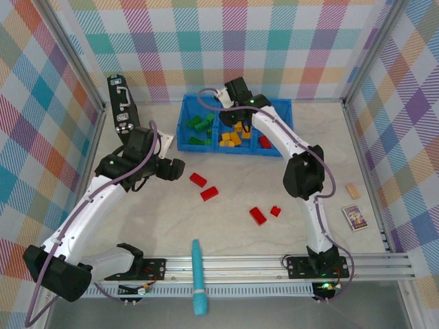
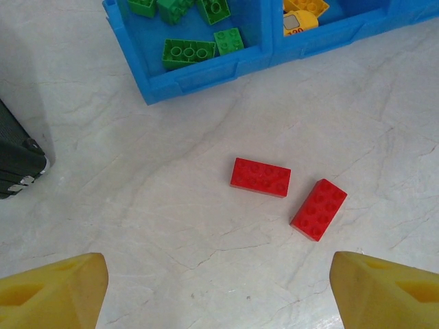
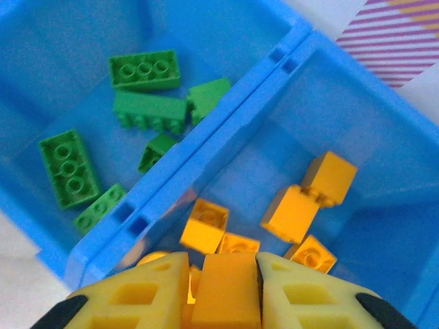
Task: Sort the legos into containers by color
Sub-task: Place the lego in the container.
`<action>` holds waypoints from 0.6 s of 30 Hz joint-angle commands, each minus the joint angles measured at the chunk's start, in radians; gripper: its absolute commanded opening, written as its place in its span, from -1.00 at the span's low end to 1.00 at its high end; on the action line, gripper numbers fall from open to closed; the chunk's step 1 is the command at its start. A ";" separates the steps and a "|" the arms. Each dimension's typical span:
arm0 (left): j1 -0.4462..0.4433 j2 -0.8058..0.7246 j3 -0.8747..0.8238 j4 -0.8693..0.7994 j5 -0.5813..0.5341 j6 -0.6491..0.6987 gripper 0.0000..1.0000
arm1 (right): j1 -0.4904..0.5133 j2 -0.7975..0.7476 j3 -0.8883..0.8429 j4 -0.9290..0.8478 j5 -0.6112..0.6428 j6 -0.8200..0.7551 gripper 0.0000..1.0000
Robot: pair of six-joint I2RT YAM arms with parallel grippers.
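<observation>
Releasing cleanly is the step in hand, I judge. From above, the right gripper (image 1: 234,115) hangs over the blue tray's (image 1: 184,140) middle compartment, and four red legos (image 1: 209,194) lie loose on the table (image 1: 226,240). At the left wrist, the left gripper (image 2: 218,274) stands wide and empty above two of them. At the right wrist, closed fingers (image 3: 151,288) pinch an orange lego (image 3: 226,295) over its matching pile — open low, inside the divider (image 3: 226,123), away from the green legos (image 3: 145,70).

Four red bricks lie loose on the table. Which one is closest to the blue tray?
The leftmost red brick, just below the tray's left end. Its neighbour and the two on the right lie farther away.
</observation>
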State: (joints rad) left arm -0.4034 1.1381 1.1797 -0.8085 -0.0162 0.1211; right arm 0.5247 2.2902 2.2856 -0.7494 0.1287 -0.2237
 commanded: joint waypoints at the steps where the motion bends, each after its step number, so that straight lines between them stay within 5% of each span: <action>1: 0.006 -0.014 -0.002 0.024 0.018 0.011 0.68 | -0.021 0.067 0.068 -0.003 0.035 -0.014 -0.41; 11: 0.006 0.001 0.025 0.001 0.030 0.008 0.68 | -0.049 0.160 0.141 0.026 0.031 -0.011 -0.21; 18: 0.006 0.037 0.041 0.003 0.037 0.008 0.68 | -0.048 -0.058 -0.107 0.079 -0.001 0.015 -0.05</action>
State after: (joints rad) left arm -0.4034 1.1584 1.1919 -0.8097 -0.0010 0.1211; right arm 0.4744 2.3737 2.2486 -0.6922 0.1459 -0.2245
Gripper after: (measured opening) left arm 0.841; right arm 0.477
